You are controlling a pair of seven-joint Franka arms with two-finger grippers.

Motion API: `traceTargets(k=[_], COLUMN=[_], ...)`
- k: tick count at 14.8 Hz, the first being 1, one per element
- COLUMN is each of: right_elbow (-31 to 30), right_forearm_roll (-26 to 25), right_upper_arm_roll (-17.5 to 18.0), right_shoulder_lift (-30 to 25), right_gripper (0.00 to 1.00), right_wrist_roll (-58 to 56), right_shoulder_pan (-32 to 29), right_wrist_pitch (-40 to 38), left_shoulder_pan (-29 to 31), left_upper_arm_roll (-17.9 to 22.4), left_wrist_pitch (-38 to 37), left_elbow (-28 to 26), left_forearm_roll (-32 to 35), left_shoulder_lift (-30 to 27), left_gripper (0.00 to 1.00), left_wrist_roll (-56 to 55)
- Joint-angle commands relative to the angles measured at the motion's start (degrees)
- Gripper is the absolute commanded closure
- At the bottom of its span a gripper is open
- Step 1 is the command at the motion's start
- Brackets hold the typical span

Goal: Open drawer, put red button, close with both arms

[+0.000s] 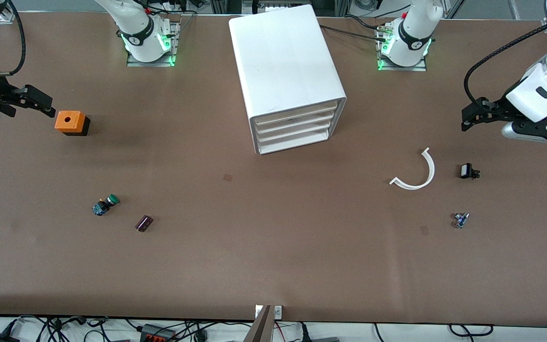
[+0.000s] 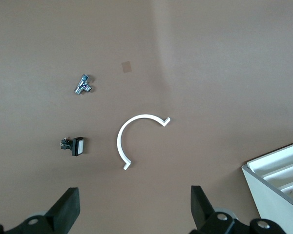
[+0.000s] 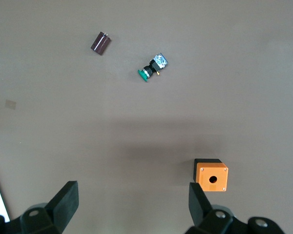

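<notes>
Two claws spread wide, gripping nothing: left claw [image 2: 134, 207] above white arc [image 2: 136, 139], right claw [image 3: 132, 200] by orange box [image 3: 211, 175]. Drawer cabinet [image 1: 285, 61] between them, shut; red button nowhere seen (inside already, or absent) — start or finish alike.

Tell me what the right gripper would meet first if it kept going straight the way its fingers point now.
Judging from the front view, the right gripper, open, points down beside the orange box, so it would likely meet the bare table first.
</notes>
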Motion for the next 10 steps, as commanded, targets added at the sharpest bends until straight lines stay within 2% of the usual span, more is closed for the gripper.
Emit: traceTargets(k=[1,10], right_elbow=[-0.70,-0.26], right_forearm_roll=[-0.83,-0.83], right_upper_arm_roll=[0.65,0.56], right_shoulder_lift=[-1.02,-0.76], right_gripper=[0.00,0.00], right_wrist_roll=[-0.44,-0.62], right_shoulder_pan=[-0.47,-0.64], right_wrist_pitch=[0.01,-0.43], left_shoulder_pan=[-0.13,-0.22], left_upper_arm_roll=[0.39,0.30], left_wrist_pitch=[-1.06,-1.15], left_elbow=[0.67,0.85], left_forearm_roll=[-0.88,-0.70], left_shoulder_lift=[-0.63,-0.54], left_gripper=[0.00,0.00], left_wrist_roll=[0.75,0.66])
